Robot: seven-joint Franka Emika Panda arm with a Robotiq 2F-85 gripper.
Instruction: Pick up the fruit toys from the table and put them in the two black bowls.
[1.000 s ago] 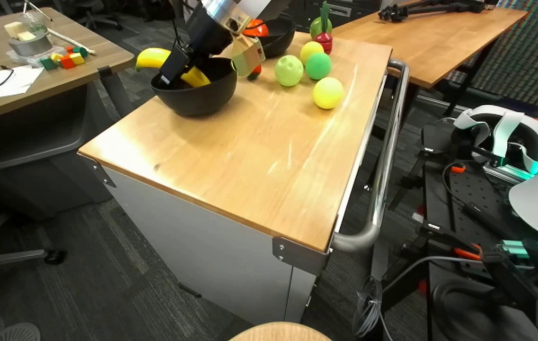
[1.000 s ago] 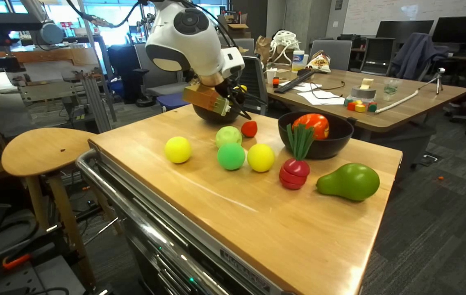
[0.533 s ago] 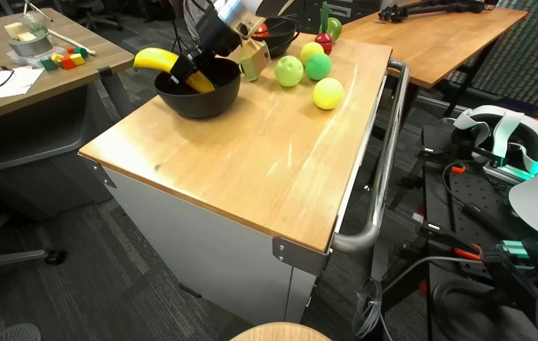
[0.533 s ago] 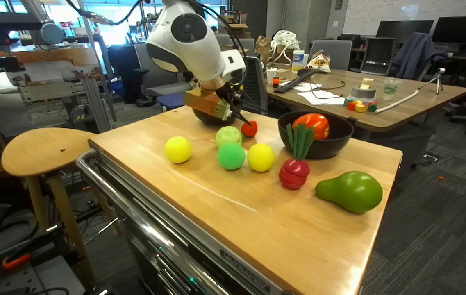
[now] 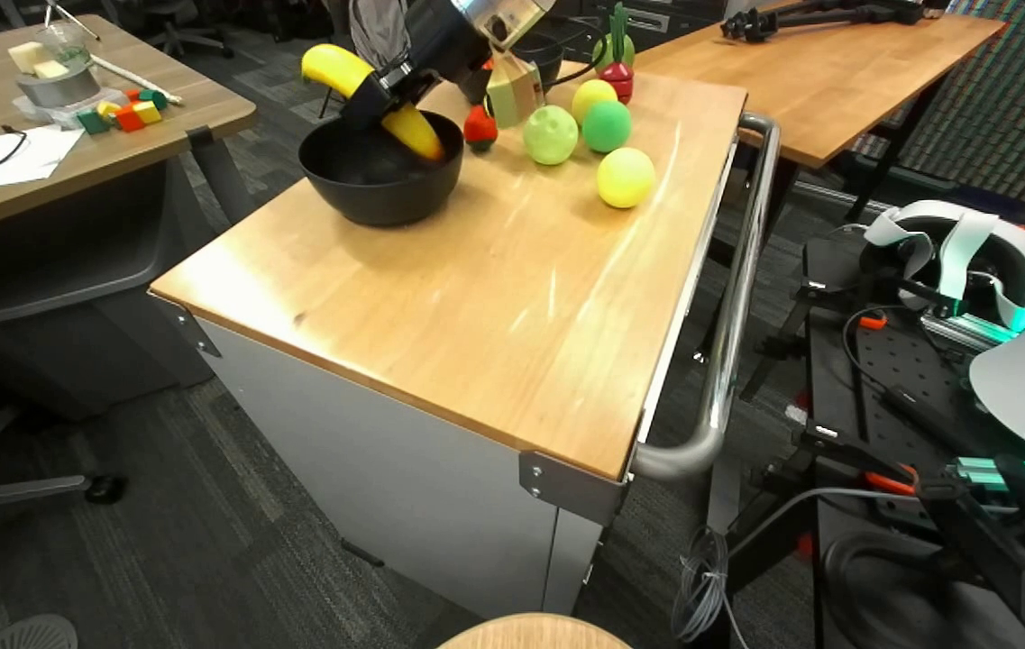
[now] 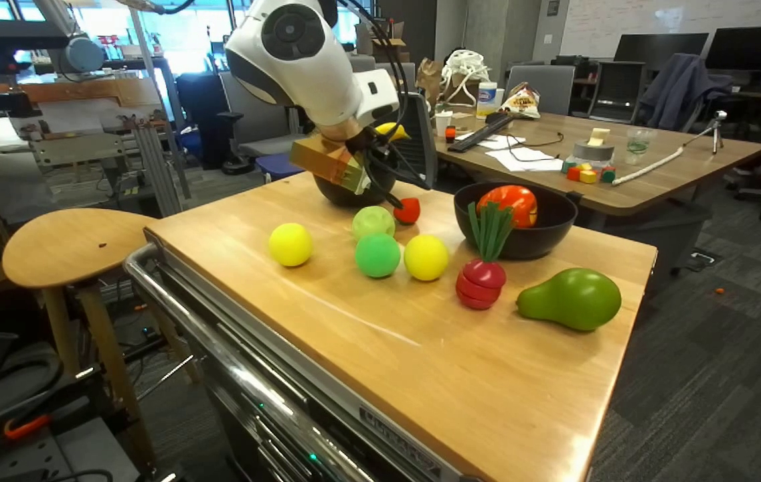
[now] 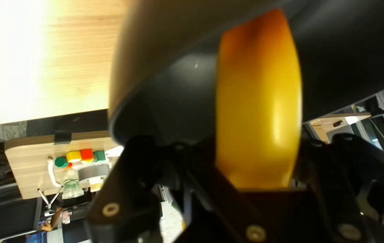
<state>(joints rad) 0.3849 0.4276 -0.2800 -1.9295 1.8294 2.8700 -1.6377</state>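
The gripper [image 5: 375, 97] is clamped around the yellow banana [image 7: 259, 101] near its middle, holding it tilted: the stem end juts up above the grip, and the orange-brown tip hangs down inside the rim of a black bowl [image 5: 381, 194]. Whether that tip touches the bowl's wall cannot be made out. Above the gripper slopes the white robot arm [image 6: 320, 80]. Near this bowl, on the light wood table [image 5: 440, 324], sits a small red fruit [image 6: 409, 211], and beside it a yellow-green round fruit [image 6: 373, 222]. Next come a green round fruit [image 6: 377, 255] and a yellow round fruit [image 6: 426, 258], close together; a second yellow round fruit [image 6: 290, 245] stands somewhat apart from them. A second black bowl [image 6: 541, 244] stands toward the table's edge with a red-orange apple [image 6: 513, 203] inside. Near it, a red bulb with upright green leaves [image 6: 480, 284] stands just beside a green pear [image 6: 574, 300] that lies on its side. A grey metal bar [image 5: 736, 297] runs along one side of the table. Farther out are a round wooden stool [image 6: 75, 244], a darker wooden desk [image 6: 681, 174] carrying small coloured blocks [image 6: 588, 177], and a white headset [image 5: 965, 248].
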